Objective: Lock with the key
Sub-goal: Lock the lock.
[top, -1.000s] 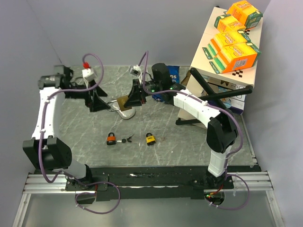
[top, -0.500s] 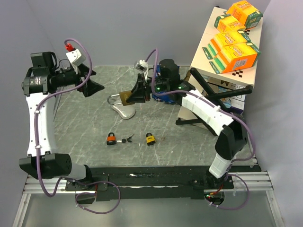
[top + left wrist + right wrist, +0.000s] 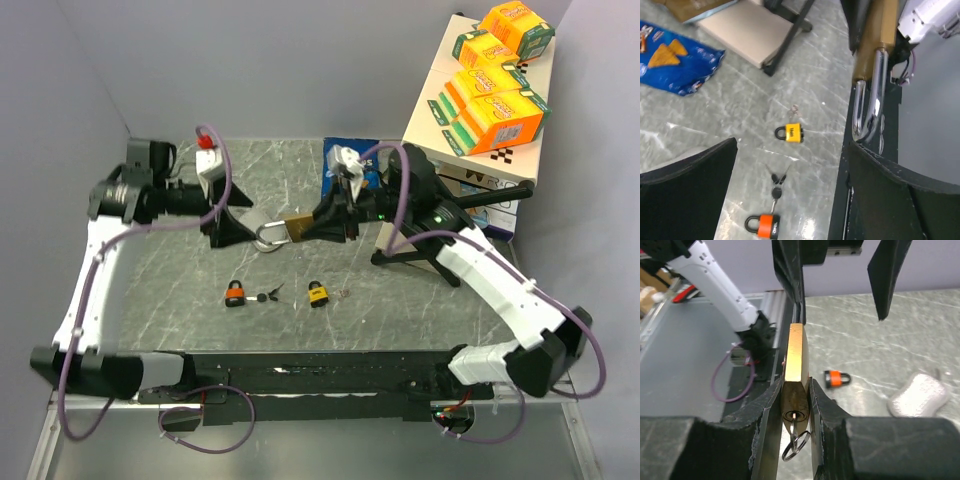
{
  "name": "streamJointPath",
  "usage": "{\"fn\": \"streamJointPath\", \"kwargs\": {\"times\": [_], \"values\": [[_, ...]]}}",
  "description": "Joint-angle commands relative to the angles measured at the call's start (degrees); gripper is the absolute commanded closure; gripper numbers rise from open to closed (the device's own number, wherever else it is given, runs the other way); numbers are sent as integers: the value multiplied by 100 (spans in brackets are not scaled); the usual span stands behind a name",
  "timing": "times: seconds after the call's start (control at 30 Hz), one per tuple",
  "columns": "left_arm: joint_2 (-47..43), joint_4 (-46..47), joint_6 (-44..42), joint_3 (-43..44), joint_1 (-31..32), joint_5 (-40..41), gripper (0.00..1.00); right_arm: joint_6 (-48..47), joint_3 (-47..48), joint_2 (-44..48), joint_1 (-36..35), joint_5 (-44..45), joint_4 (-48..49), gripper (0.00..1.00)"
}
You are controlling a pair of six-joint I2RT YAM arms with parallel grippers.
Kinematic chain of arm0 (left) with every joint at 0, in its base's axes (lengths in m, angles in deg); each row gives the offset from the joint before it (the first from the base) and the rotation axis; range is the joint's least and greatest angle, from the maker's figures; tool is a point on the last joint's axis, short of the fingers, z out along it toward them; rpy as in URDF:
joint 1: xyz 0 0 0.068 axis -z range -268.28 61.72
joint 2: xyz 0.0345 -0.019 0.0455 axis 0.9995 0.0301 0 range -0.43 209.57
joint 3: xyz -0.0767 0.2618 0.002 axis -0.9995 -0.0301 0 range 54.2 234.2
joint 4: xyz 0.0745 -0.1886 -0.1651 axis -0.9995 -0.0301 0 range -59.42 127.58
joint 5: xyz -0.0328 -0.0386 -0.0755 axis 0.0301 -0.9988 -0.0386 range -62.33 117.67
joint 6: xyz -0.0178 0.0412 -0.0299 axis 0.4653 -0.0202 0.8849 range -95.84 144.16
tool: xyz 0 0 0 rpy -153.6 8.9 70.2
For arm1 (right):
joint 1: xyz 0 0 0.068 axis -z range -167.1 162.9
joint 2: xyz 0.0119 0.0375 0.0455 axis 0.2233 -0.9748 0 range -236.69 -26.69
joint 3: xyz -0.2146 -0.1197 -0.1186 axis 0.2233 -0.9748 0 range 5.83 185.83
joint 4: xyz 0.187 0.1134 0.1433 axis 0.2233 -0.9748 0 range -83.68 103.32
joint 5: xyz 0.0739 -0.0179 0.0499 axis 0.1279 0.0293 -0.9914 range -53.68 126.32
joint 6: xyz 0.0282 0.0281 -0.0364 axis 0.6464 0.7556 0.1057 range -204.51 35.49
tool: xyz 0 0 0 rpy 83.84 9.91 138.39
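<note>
My right gripper (image 3: 318, 224) is shut on a brass padlock (image 3: 292, 227) and holds it above the table, its steel shackle (image 3: 268, 235) pointing left. In the right wrist view the padlock (image 3: 796, 357) sits between my pads (image 3: 769, 410), and a key (image 3: 794, 432) with a ring hangs from its keyhole. My left gripper (image 3: 232, 228) is open and empty, facing the shackle. In the left wrist view the shackle (image 3: 867, 107) hangs just above my right fingertip (image 3: 860, 150), not between the fingers. I cannot tell whether the shackle is latched.
An orange padlock (image 3: 234, 293) with keys (image 3: 265, 296) and a yellow padlock (image 3: 319, 292) lie on the marble table (image 3: 180, 270). A white pad (image 3: 920, 395) lies under the grippers. A blue chip bag (image 3: 352, 160), a black stand (image 3: 430, 215) and orange boxes (image 3: 495, 75) are at the back right.
The right gripper carried the brass padlock right and toward the near side, away from the white pad. The left arm swung back in and now faces the shackle.
</note>
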Motion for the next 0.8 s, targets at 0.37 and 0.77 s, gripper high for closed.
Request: {"fn": "streamJointPath", "kwargs": {"times": [0.37, 0.77], "values": [[-1577, 1759, 1508, -1631, 1454, 386, 26, -281, -1148, 1534, 19, -73, 613, 100], [-1471, 2385, 1403, -1895, 2026, 896, 63, -423, -1086, 1429, -95, 76, 710, 100]]}}
